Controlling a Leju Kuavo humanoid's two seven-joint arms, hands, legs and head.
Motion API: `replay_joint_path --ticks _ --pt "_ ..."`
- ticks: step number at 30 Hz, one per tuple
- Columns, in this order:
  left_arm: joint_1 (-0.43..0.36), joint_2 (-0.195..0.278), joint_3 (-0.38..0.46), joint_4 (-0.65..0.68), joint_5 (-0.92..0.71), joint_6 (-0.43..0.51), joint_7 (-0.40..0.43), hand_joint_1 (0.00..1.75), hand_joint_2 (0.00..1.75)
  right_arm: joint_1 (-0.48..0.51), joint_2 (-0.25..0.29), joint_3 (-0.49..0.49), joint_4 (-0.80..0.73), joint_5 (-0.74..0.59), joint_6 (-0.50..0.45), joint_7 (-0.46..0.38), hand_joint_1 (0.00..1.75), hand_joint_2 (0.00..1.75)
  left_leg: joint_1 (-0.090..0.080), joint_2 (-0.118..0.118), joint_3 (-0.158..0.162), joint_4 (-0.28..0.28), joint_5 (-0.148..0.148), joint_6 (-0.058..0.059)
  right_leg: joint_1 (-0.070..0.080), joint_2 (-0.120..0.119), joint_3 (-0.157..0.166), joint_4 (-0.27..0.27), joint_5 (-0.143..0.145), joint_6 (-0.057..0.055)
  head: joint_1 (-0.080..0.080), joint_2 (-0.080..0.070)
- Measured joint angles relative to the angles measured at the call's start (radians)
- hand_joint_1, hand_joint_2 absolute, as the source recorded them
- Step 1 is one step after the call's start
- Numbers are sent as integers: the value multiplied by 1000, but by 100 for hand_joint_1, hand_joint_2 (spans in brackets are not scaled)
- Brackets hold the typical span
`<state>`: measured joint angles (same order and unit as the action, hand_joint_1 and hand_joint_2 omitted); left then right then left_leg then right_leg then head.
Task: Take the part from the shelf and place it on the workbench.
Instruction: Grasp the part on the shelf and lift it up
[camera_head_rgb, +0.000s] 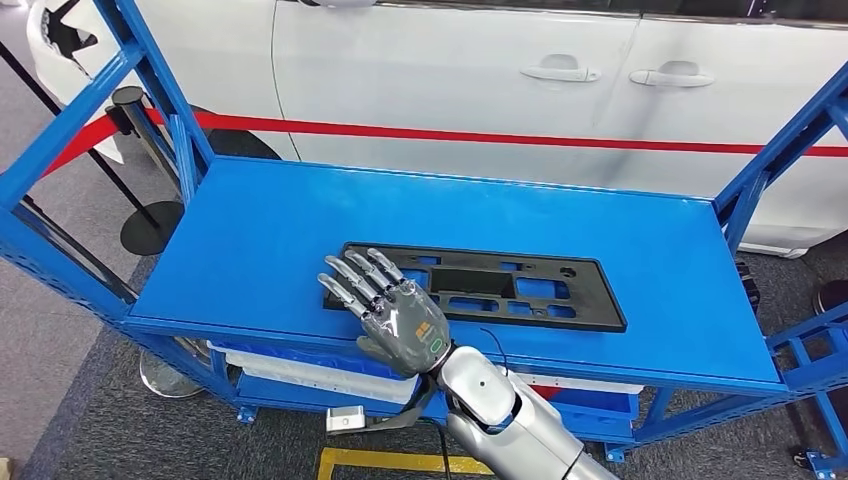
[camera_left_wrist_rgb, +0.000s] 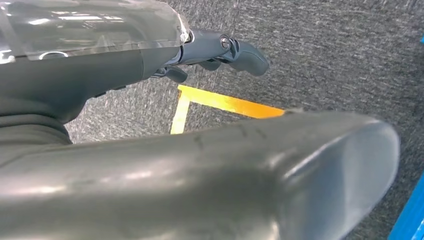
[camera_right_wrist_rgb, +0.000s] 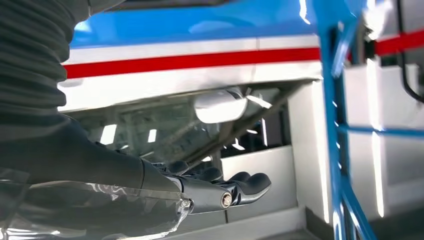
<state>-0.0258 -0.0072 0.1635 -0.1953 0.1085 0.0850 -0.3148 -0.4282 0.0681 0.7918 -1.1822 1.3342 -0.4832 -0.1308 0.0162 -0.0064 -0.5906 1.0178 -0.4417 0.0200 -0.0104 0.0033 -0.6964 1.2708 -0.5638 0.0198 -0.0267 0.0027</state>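
Observation:
The part (camera_head_rgb: 592, 292) is a flat black rectangular frame with several cut-outs. It lies on the blue workbench top (camera_head_rgb: 270, 240), near the front edge. My right hand (camera_head_rgb: 388, 308) hovers over or rests on the part's left end, palm down and fingers spread; I cannot tell whether it touches. In the right wrist view this hand (camera_right_wrist_rgb: 220, 192) has its fingers stretched out with nothing in them. My left hand (camera_left_wrist_rgb: 220, 50) hangs over the grey carpet and holds nothing.
A white car (camera_head_rgb: 450, 70) behind a red barrier belt stands right behind the bench. Blue frame uprights (camera_head_rgb: 165, 100) rise at both ends. A black stanchion (camera_head_rgb: 150, 222) stands at the left. Yellow floor tape (camera_head_rgb: 400, 462) runs below the bench front.

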Motion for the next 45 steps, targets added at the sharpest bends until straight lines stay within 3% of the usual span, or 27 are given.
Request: replay_joint_path --ticks 2,4,7,9,12,13,14,15,17,19,22,24,25,27,29,30,31,32,34,36,38,40,43,44,45 --pt "-1 0 0 0 -5 -5 0 0 0 -20 14 2 36 25 9 24 0 175 0 -1 3 0 -1 -3 0 0 64 -136 71 -8 0 0" --pt "-3 0 0 0 -8 -9 0 0 0 -42 32 3 75 44 16 42 0 175 -3 -1 2 1 -2 -12 6 1 109 -235 103 -16 0 0" --pt "-4 0 0 0 -12 -10 -1 0 0 -63 53 4 129 61 18 54 0 175 -3 0 2 -3 0 -31 8 1 114 -255 105 -27 -1 0" --pt "-4 0 0 0 -13 -10 -1 0 0 -76 67 4 155 67 21 55 0 175 -3 0 -9 25 -23 -40 3 0 119 -265 110 -40 -2 0" --pt "-3 1 0 0 -14 -9 -1 0 0 -89 82 4 190 73 28 56 0 175 -2 1 -88 202 -114 -47 4 -4 121 -269 111 -49 -3 0" --pt "-2 1 -1 0 -14 -8 -1 0 0 -90 86 4 204 76 31 57 0 175 -2 1 -113 257 -132 -49 5 -5 121 -267 111 -50 -2 0" --pt "-1 1 -1 0 -14 -8 -1 0 0 -92 89 4 219 81 33 60 0 175 -1 1 -123 277 -130 -50 6 -5 121 -266 110 -51 -2 0" --pt "0 2 -1 0 -13 -7 -1 0 0 -96 94 5 234 86 34 62 0 175 0 1 -113 257 -108 -51 6 -4 121 -263 108 -50 -2 0" --pt "0 4 -1 0 -13 -6 0 0 0 -110 106 6 264 97 34 68 0 175 3 1 -52 131 -43 -52 5 -2 120 -253 102 -46 -2 0" --pt "-2 5 -1 0 -13 -5 1 0 0 -125 115 8 288 103 33 72 0 175 3 -1 -6 33 -13 -47 9 1 115 -241 95 -37 -2 0" --pt "-3 6 -1 0 -13 -3 2 0 0 -138 123 13 319 112 33 74 0 175 0 -3 -1 16 -12 -31 11 2 110 -238 94 -25 0 0" --pt "-2 6 0 0 -14 -2 2 0 0 -151 129 19 348 120 34 74 0 175 2 -1 -1 12 -8 -18 8 1 100 -213 75 -14 1 0" --pt "-3 6 0 0 -14 -2 2 0 0 -159 130 21 364 124 34 74 0 175 3 0 -1 9 -6 -12 6 1 82 -176 51 -9 2 0" --pt "-4 7 0 0 -15 -2 2 0 0 -174 132 23 406 129 33 78 0 175 3 0 -2 9 -5 -6 4 0 23 -51 -9 -2 4 0" --pt "-3 7 0 0 -17 -2 2 0 0 -182 133 24 451 130 29 87 0 175 3 0 -3 9 -5 -6 3 -1 -23 36 -28 0 4 0" --pt "-3 7 0 0 -19 -2 2 0 0 -185 135 25 472 131 25 91 0 175 3 -1 -2 9 -5 -6 4 -1 -21 27 -10 -1 4 0" --pt "-3 7 0 0 -20 -2 2 0 0 -189 137 25 488 131 22 95 0 175 3 -1 -1 9 -6 -7 4 -1 0 -22 25 -5 4 0" --pt "-4 7 0 0 -21 -2 2 0 0 -194 140 25 501 131 20 97 0 175 3 -1 0 9 -6 -8 5 -1 32 -93 63 -11 4 0" --pt "-5 7 0 0 -22 -2 2 0 0 -204 144 25 520 131 16 98 0 175 0 -1 0 9 -8 -14 11 0 85 -210 106 -21 4 0" --pt "-6 8 0 0 -22 -2 2 0 0 -210 148 25 535 131 14 99 0 175 -1 -1 0 7 -7 -24 16 1 98 -242 107 -26 3 0" --pt "-7 8 0 0 -22 -2 2 0 0 -212 151 25 545 132 14 101 0 175 -1 -1 2 4 -8 -35 12 1 101 -251 112 -33 3 0" --pt "-7 9 0 0 -23 -2 2 0 0 -217 157 25 553 137 15 114 0 175 -1 0 -14 45 -38 -44 6 -1 108 -264 118 -46 1 0" --pt "-7 9 0 0 -28 -3 2 0 0 -225 163 25 579 157 23 158 0 175 3 0 -95 224 -125 -54 7 -3 111 -267 119 -55 0 0" --pt "-6 10 0 0 -30 -4 1 0 0 -227 163 25 592 163 25 178 0 175 3 0 -115 265 -134 -57 8 -3 111 -266 119 -55 0 0" --pt "-6 10 0 0 -33 -5 1 0 0 -233 164 25 607 169 26 200 0 175 4 1 -118 270 -123 -59 8 -3 111 -264 118 -54 0 0"
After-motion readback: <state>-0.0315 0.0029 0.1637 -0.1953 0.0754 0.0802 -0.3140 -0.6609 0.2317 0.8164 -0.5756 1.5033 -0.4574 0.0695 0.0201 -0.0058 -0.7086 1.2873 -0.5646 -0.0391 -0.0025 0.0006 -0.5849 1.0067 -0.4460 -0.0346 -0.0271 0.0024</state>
